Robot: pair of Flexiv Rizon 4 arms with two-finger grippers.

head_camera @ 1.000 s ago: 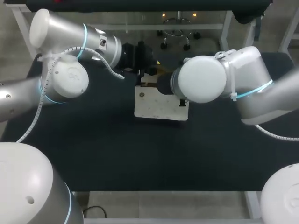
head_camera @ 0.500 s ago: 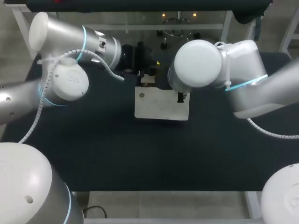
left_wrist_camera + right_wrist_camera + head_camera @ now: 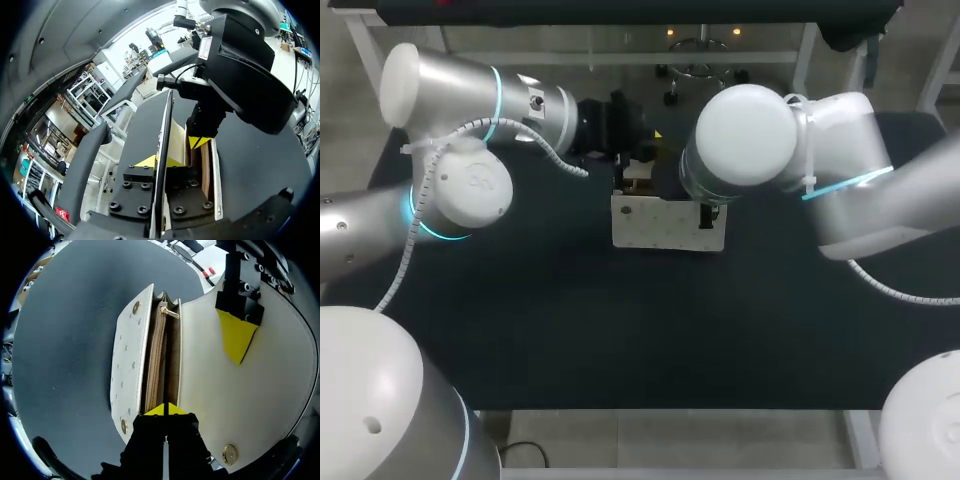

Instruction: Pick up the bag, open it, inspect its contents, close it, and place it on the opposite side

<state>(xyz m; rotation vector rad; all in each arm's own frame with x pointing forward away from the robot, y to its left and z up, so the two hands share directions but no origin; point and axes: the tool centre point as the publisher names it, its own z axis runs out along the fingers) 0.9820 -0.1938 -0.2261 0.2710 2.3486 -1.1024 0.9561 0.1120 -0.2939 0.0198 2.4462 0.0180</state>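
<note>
- Head view: the white bag [image 3: 665,225] is at the middle of the dark tabletop [image 3: 620,330], toward its far side, with its studded front facing up.
- The left arm [image 3: 470,110] comes in from the left, and the left fingers [image 3: 633,166] are at the bag's far left corner.
- The right arm [image 3: 840,170] comes in from the right. Its big round joint hides most of the right fingers [image 3: 706,214], and one dark finger shows at the bag's right edge.
- Left wrist view: the left fingers [image 3: 170,162] are clamped on the bag's flap [image 3: 177,142], one yellow tip on each side, with the flap seen edge-on between them.
- Just ahead, the right fingers [image 3: 200,143] point down into the open mouth of the bag [image 3: 214,175].
- Right wrist view: the bag [image 3: 131,365] gapes open, showing a tan lining and a zip [image 3: 155,365].
- The flap [image 3: 240,395] is lifted away to one side, with a yellow tip of the left fingers [image 3: 236,337] flat against its inner face.
- The right fingers [image 3: 164,409] are pressed together on a thin dark edge inside the bag's mouth.
</note>
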